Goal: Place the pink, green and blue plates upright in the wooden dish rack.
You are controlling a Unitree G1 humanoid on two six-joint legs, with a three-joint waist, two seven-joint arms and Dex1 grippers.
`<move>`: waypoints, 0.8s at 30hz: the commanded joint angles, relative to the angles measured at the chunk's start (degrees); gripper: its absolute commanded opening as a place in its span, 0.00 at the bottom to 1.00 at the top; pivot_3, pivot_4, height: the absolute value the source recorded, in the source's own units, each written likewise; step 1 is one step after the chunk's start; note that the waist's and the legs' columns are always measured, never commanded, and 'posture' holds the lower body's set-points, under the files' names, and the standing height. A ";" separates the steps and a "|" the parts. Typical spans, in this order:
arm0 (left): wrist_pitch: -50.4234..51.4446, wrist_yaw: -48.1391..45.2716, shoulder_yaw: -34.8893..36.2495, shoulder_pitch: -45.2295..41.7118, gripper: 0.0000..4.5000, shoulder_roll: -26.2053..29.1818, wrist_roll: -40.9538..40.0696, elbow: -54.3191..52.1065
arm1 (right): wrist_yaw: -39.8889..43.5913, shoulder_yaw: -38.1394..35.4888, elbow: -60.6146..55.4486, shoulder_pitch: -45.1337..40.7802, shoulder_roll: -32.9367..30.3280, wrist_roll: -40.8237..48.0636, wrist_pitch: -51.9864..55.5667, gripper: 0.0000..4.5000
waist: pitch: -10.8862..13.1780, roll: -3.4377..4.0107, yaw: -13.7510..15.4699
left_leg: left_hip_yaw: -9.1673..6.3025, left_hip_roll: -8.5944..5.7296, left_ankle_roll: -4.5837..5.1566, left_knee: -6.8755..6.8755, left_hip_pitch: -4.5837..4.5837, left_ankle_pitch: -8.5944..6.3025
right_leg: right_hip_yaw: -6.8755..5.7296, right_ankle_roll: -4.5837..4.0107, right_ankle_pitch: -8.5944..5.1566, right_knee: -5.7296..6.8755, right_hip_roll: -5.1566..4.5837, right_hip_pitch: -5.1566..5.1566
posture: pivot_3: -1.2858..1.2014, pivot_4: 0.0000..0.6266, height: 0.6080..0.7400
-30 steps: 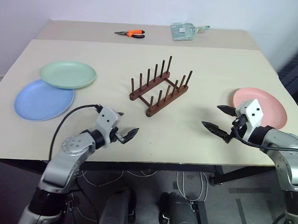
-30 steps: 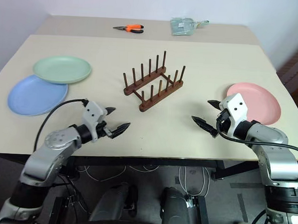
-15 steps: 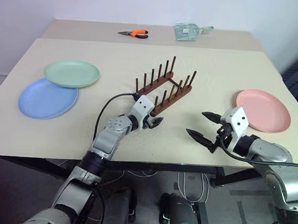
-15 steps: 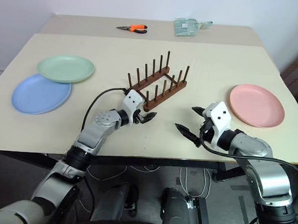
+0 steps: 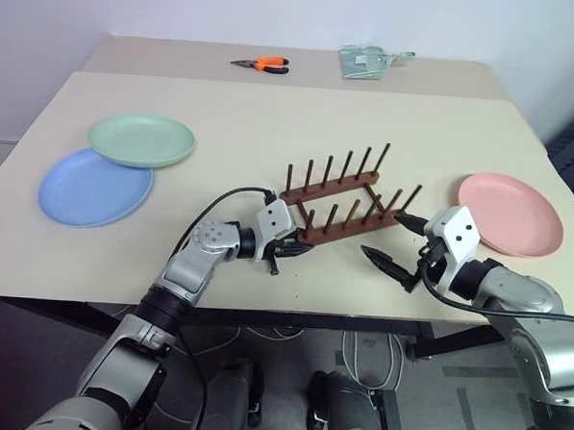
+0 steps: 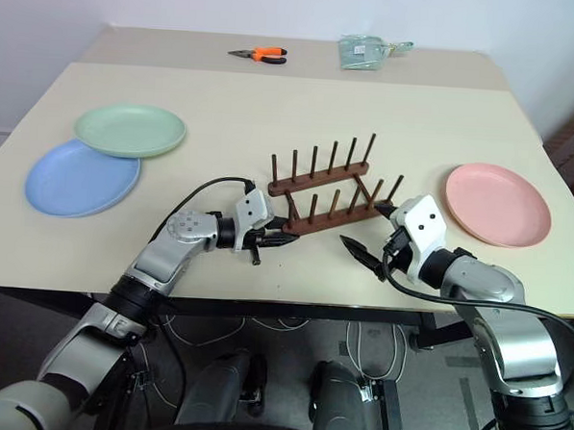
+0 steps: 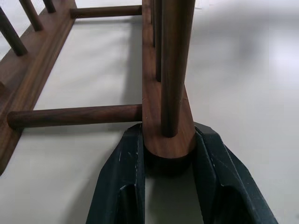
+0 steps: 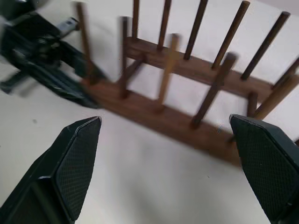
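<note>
My left gripper has its two black fingers clamped on the rounded end of the near rail of the small dark brown wooden dish rack, one finger on each side of the rail, pressed against the wood just below the end peg. The rack stands near the middle of the pale beige table, close to its front edge, with its two rows of thin upright pegs running across in front of me, and no plate is in it. My right gripper hovers just beside the other end of the rack with its fingers spread wide, one fingertip near the rack's end and the other lower, toward the table edge; it holds nothing. The salmon pink round plate lies flat on the table beyond my right hand, apart from the rack. The pale mint green round plate lies flat well to my left, its edge overlapping the light blue round plate, which lies flat beside it, nearer to me.
</note>
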 commanded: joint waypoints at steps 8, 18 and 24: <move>5.38 5.52 9.67 1.59 0.92 6.35 -1.14 -1.96 | 0.31 -1.58 5.18 1.10 -2.71 -4.73 -2.98 0.81 | 0.00 0.00 -1.39 | -0.01 0.02 0.02 0.02 0.01 0.00 | 0.00 0.02 0.00 0.05 0.02 0.01 | 0.52 0.24 1.00; 22.05 10.19 -0.99 9.15 0.50 1.57 0.54 -24.37 | -2.04 7.13 14.48 -6.89 -1.98 -13.90 -3.15 0.05 | 0.02 0.05 -1.31 | -0.05 -0.04 0.10 0.18 0.01 -0.06 | 0.02 0.09 0.03 0.03 -0.05 0.12 | 0.52 0.24 1.00; 27.39 25.16 -0.75 1.97 0.50 -7.39 6.93 -11.62 | -4.76 12.43 24.91 -16.34 1.72 -19.08 -3.23 0.05 | 0.01 0.05 -1.57 | -0.05 -0.03 0.07 0.23 0.04 -0.03 | 0.00 0.15 0.04 0.08 0.02 0.15 | 0.52 0.24 1.00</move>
